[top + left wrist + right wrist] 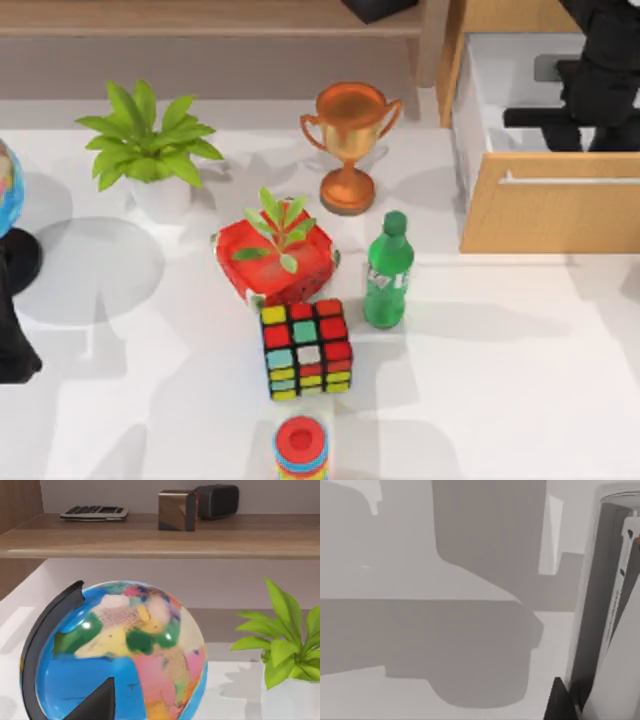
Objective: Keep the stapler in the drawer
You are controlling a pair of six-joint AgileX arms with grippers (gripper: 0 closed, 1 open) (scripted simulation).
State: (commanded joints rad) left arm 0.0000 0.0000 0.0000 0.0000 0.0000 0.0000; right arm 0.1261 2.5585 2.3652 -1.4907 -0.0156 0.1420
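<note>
Inside, pale grey-white stapler point(620, 630), elongated

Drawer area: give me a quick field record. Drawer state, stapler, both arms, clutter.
drawer: pulled open at the top view's right, white inside exposed
stapler: close up in the right wrist view, over the white drawer floor; grip unclear
right claw: above the drawer's inside
left arm: parked at the table's left edge, by the globe
clutter: trophy, green bottle, Rubik's cube, all left of the drawer
</note>
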